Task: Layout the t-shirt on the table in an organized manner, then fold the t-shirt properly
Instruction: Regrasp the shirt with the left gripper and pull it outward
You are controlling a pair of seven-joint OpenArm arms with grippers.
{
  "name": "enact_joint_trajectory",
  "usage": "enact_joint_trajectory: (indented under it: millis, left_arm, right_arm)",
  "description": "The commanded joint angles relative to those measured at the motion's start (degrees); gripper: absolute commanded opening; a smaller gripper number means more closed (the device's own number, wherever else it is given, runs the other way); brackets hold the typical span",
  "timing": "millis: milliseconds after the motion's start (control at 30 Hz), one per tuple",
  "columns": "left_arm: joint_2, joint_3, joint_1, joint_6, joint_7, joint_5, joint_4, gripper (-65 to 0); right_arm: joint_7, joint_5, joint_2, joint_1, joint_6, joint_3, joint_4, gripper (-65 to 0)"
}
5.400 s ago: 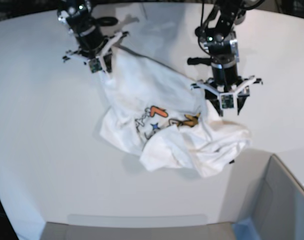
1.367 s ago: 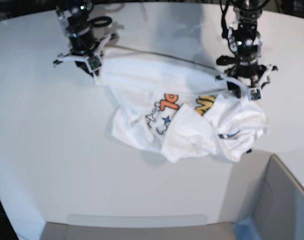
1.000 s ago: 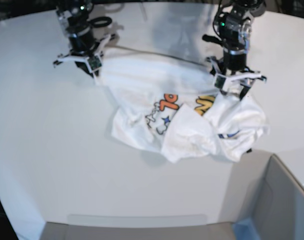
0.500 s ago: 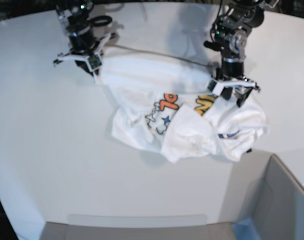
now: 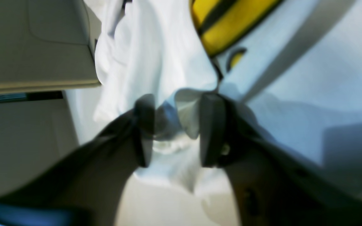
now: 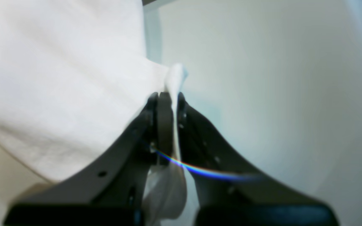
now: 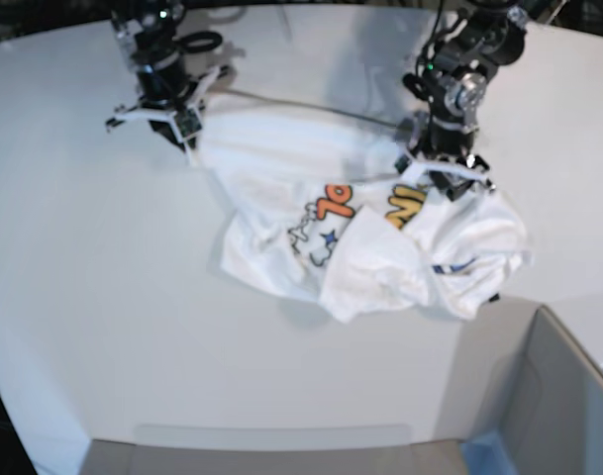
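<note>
The white t-shirt (image 7: 281,158) lies crumpled on the white table (image 7: 83,297), its orange and yellow print (image 7: 331,203) facing up and a bunched heap toward the front right. At the shirt's far left corner, my right gripper (image 7: 182,129) is shut on the edge of the t-shirt (image 6: 74,78); in the right wrist view this gripper (image 6: 168,97) pinches a thin ridge of cloth. My left gripper (image 7: 445,178) is down on the shirt beside the yellow letters (image 5: 225,25). Its jaws (image 5: 178,128) stand partly apart, with a fold of the t-shirt (image 5: 181,106) between the fingers.
A grey box (image 7: 558,396) with a blue edge stands at the front right, close to the shirt's bunched heap. It also shows as a grey panel (image 5: 33,40) in the left wrist view. The table's curved edge runs along the back.
My left gripper has come down from above the shirt onto the cloth near the yellow letters, and its jaws have narrowed around a fold. The right gripper and shirt corner stayed put.
</note>
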Motion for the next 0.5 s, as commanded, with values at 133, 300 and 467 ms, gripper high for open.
enact_joint_trajectory:
  millis: [133,300,467]
  left_arm:
    - [2.0,-1.3,-3.9,1.2,0.9,1.0,0.1,-65.0]
    - [5.9,-6.3,-4.8,1.2,0.9,1.0,0.5,-65.0]
    - [12.6,-16.6,-3.7,1.3,0.1,0.9,2.3,-65.0]
  right_arm:
    - [1.2,-0.3,0.2,1.1,-0.4,0.1,-0.6,-65.0]
    - [1.2,-0.3,0.2,1.6,-0.4,0.1,-1.4,-65.0]
    - [1.2,-0.3,0.3,1.7,-0.4,0.2,-1.7,-65.0]
